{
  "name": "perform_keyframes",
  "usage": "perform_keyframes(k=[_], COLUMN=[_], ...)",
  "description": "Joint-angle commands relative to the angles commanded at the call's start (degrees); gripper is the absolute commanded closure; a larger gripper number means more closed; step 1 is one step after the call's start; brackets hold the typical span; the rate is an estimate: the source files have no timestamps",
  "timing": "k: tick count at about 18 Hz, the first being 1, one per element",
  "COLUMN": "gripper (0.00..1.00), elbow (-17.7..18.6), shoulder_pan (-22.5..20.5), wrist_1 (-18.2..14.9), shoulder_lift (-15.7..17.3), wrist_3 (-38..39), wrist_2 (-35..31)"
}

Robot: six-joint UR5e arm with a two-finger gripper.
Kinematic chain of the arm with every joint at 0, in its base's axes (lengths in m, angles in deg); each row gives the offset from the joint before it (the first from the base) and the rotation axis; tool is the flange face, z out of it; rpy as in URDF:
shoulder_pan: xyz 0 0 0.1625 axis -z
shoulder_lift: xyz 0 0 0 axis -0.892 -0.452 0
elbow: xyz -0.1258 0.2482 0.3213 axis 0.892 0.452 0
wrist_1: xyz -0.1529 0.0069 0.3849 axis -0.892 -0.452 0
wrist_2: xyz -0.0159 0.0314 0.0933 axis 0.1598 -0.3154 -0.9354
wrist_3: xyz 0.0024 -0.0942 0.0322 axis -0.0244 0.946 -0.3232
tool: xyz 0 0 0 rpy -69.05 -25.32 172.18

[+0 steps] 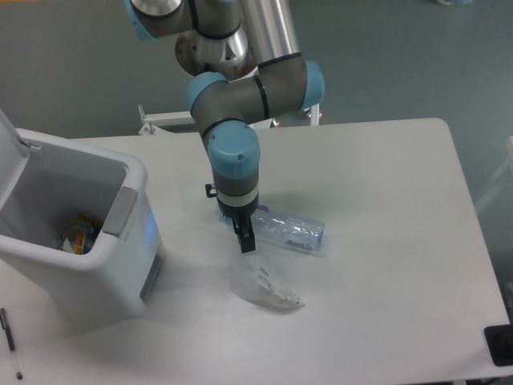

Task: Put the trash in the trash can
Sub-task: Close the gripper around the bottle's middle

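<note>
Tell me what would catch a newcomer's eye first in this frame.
The arm's end effector reaches down at the cap end of the crushed plastic bottle lying mid-table; whether it grips the bottle cannot be told from this view. Just in front of them sits the crumpled wrapper. At the left stands the white trash can, lid up, with colourful packaging already inside.

We take this for a robotics lab: a UR5e arm (240, 88) on a white pedestal (220, 104) stands behind a bare white table (385, 208) over grey flooring (72, 72)
</note>
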Motion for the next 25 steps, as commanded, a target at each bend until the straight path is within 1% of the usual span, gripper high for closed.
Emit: perform_keyframes(k=[5,8,10,12,17,18,20,21,25], gripper=[0.00,0.00,0.00,0.00,0.00,0.01,0.17,0.22,0.30], elbow=[0.62,1.76,2.72,3.26,3.87,3.87,3.96,4.31,5.02], shoulder_pan=[-0.18,-0.26,-0.26,0.09,0.17,0.18,0.18,0.18,0.61], wrist_1=[-0.44,-0.44,-0.44,0.00,0.26,0.35,1.05,1.58,4.92], shoulder_lift=[0.36,0.79,1.15,1.06,0.71,0.62,0.36,0.36,-0.52], wrist_3=[-0.89,-2.28,-3.43,-3.43,-2.12,-1.25,-0.18,-0.18,2.27], wrist_2=[-0.18,-0.35,-1.84,-2.99,-3.08,-2.99,-2.99,-2.99,-2.99])
